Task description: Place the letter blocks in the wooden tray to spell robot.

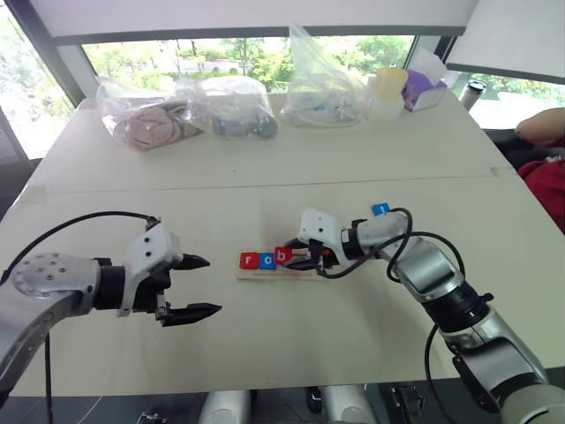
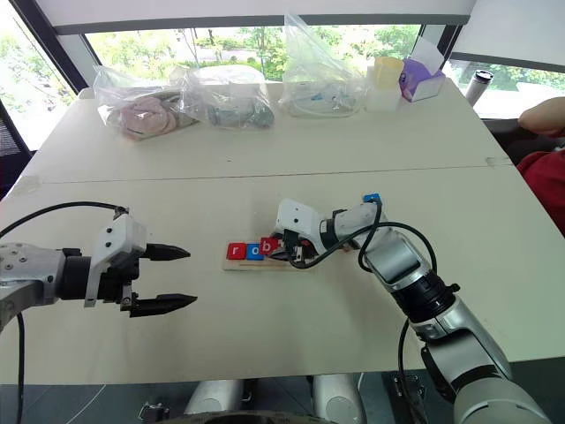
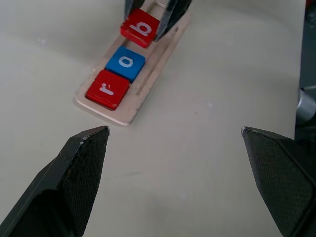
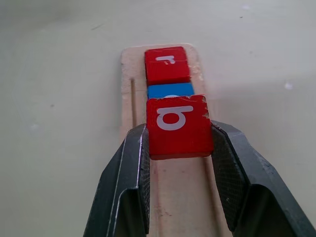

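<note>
The wooden tray lies in the middle of the table. A red "r" block sits at its left end, with a blue "o" block beside it. My right gripper is shut on a red "b" block, holding it just over the tray right next to the "o" block. Another blue block lies on the table behind my right forearm. My left gripper hangs wide open to the left of the tray, with nothing between its fingers.
Clear plastic bags with odds and ends line the table's far side. Beside them stand a yellow-lidded cup and a purple box. A person's arm shows at the right edge.
</note>
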